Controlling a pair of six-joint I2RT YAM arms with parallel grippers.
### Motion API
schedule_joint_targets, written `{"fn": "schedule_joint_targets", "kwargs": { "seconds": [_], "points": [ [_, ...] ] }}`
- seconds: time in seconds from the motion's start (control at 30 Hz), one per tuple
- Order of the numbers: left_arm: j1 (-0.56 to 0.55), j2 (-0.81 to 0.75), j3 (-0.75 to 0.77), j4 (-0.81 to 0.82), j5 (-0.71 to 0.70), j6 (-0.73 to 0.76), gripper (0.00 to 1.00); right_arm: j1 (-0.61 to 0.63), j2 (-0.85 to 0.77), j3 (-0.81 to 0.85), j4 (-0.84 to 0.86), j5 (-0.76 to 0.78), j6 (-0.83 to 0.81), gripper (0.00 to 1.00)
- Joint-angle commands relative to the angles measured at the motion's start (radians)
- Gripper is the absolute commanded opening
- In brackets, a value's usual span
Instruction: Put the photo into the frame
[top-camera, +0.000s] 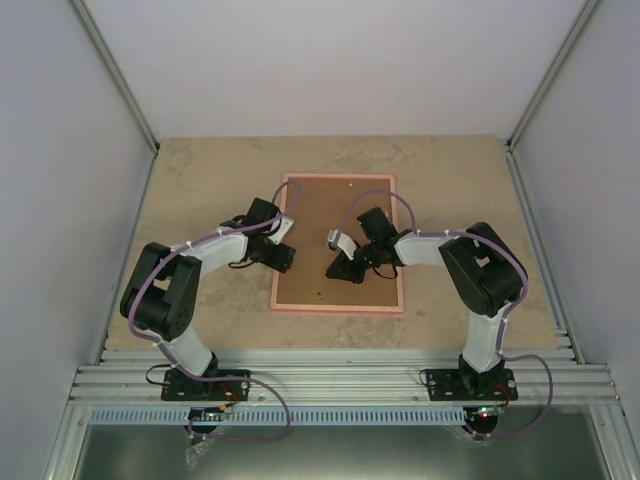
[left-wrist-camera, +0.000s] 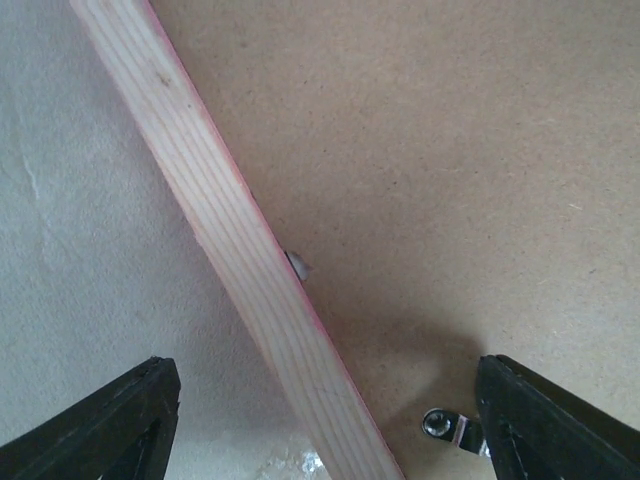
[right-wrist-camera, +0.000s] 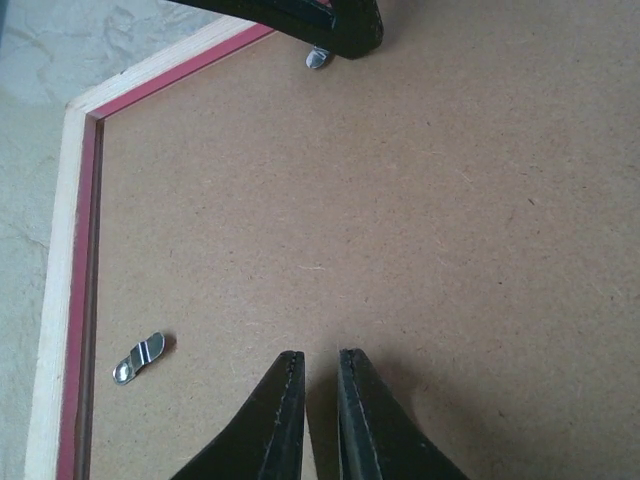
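Left wrist: left hand (left-wrist-camera: 327, 375) released, astride frame (left-wrist-camera: 240, 250) rail; right hand (right-wrist-camera: 320, 365) nearly clenched, empty, over backing board (right-wrist-camera: 400, 200).

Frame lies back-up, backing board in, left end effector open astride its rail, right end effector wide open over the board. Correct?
Not quite: the right end effector is all but shut, holding nothing, over the backing board, as the right wrist view shows. The rest holds.

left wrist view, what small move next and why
Probably nudge the metal clip with the board-side finger of the left gripper: it is open, straddling a rail of the frame, and that clip lies on the backing board beside the finger.
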Motion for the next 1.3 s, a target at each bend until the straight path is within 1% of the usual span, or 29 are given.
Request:
{"fn": "schedule_joint_targets", "kwargs": {
  "seconds": [0.0,0.17,0.3,0.37,0.5,0.6,0.77,0.87,0.97,1.17,1.27],
  "points": [
    [0.003,0.021,-0.013,-0.033,-0.031,0.088,0.82,0.002,0.056,-0.015,-0.016,0.041,-0.014,0.13],
    [0.003,0.029,-0.024,-0.066,-0.065,0.169,0.79,-0.003,0.055,-0.011,-0.021,0.042,-0.01,0.13],
    [0.003,0.04,-0.014,-0.092,-0.068,0.194,0.77,-0.005,0.062,-0.009,-0.022,0.042,-0.006,0.13],
    [0.003,0.04,0.0,-0.102,-0.05,0.181,0.76,-0.005,0.064,-0.009,-0.022,0.041,-0.005,0.13],
    [0.003,0.043,0.033,-0.135,0.031,0.151,0.76,-0.006,0.067,-0.01,-0.021,0.04,-0.002,0.12],
    [0.003,0.046,0.018,-0.135,-0.023,0.201,0.75,-0.008,0.069,-0.01,-0.022,0.037,0.002,0.12],
    [0.003,0.067,0.023,-0.189,-0.075,0.297,0.72,-0.018,0.079,-0.007,-0.026,0.021,0.012,0.12],
    [0.003,0.063,0.014,-0.18,-0.127,0.346,0.7,-0.021,0.08,-0.006,-0.027,0.02,0.014,0.12],
    [0.008,0.066,0.009,-0.181,-0.131,0.372,0.65,-0.025,0.078,-0.007,-0.024,0.019,0.017,0.11],
    [0.046,0.104,0.006,-0.186,-0.085,0.42,0.48,-0.031,0.073,-0.012,-0.018,0.018,0.021,0.11],
    [0.061,0.109,-0.002,-0.181,-0.08,0.455,0.43,-0.035,0.072,-0.013,-0.015,0.017,0.023,0.1]
  ]
}}
